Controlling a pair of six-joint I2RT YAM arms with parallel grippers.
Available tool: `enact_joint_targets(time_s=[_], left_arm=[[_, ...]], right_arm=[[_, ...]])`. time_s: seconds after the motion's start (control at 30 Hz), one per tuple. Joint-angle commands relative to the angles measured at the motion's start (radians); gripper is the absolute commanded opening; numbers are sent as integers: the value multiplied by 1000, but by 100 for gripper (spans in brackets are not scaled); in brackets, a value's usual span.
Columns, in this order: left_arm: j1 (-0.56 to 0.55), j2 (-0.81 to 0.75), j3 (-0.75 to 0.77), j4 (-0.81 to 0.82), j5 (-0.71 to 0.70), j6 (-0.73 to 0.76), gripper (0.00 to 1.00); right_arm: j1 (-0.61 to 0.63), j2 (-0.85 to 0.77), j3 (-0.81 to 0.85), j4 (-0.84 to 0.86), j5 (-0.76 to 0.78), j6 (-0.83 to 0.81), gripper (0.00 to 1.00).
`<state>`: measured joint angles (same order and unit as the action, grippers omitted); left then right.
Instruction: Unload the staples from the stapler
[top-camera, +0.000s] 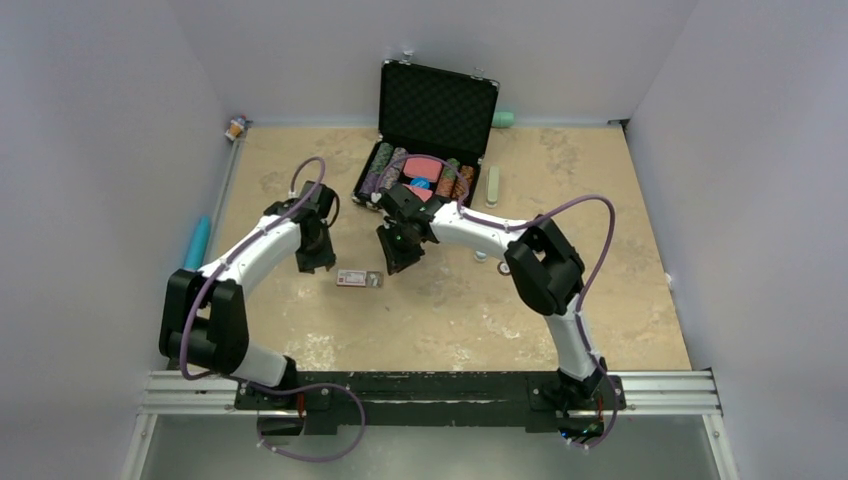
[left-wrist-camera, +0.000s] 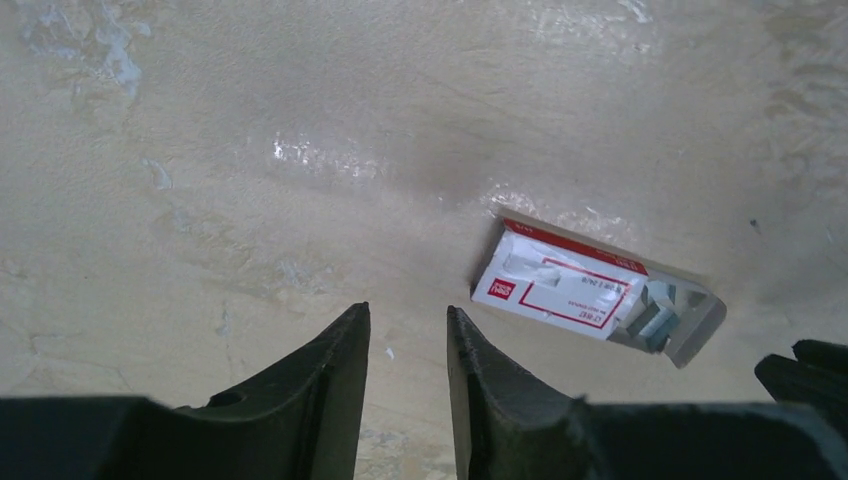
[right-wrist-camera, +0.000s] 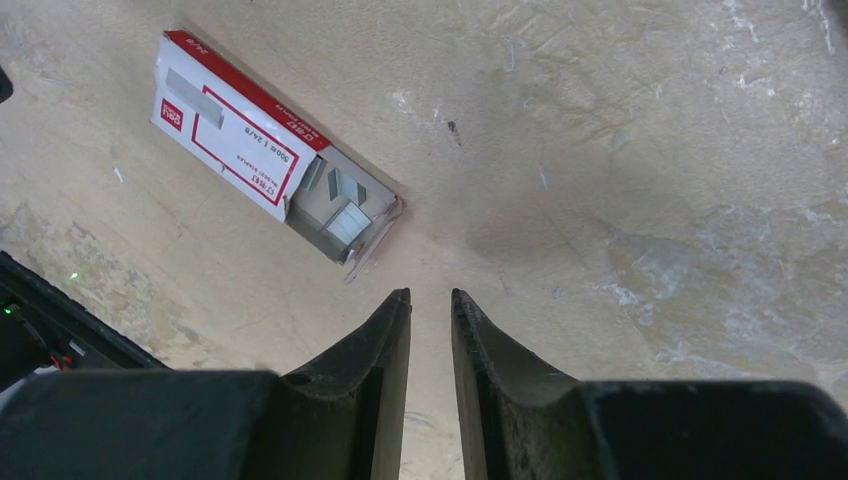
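Note:
A small white and red staple box (top-camera: 359, 278) lies flat on the table between my two grippers. Its open end shows silvery-grey staples (right-wrist-camera: 345, 215), also seen in the left wrist view (left-wrist-camera: 655, 312). The box lies up and to the right of my left gripper (left-wrist-camera: 408, 312) and up and to the left of my right gripper (right-wrist-camera: 430, 295). Both grippers hover just above the table, slightly open and empty. From above, the left gripper (top-camera: 318, 262) is left of the box and the right gripper (top-camera: 397, 262) is just to its right. A pale elongated object (top-camera: 492, 185), possibly the stapler, lies beside the case.
An open black case (top-camera: 437, 110) with poker chips stands at the back centre. A teal object (top-camera: 197, 243) lies along the left edge. A small bottle (top-camera: 236, 127) sits in the back left corner. A small white item (top-camera: 481, 256) lies under the right arm.

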<state>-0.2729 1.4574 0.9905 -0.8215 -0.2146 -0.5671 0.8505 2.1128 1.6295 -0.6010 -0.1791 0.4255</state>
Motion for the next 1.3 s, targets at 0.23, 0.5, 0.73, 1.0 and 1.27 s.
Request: enact_joint_targets(time_s=[0.23,0.5,0.73,1.0,1.27], left_arm=[[54,129,-19,83,41,-4,30],[55,178,20,64,65,13,15],[54,195,38,22,104,-43,10],[54,244,98,-26,151,-78,6],[4,304,176,-57,183,-93,4]], right_arm=[[-2,33,56,-25,-30,-2,24],[-1,37,44,7,-75,1,23],[-1,62,64,15,-92,12,23],[-2,81,68,22,-100,26,21],[-23,19,-22,34,-57,42,21]])
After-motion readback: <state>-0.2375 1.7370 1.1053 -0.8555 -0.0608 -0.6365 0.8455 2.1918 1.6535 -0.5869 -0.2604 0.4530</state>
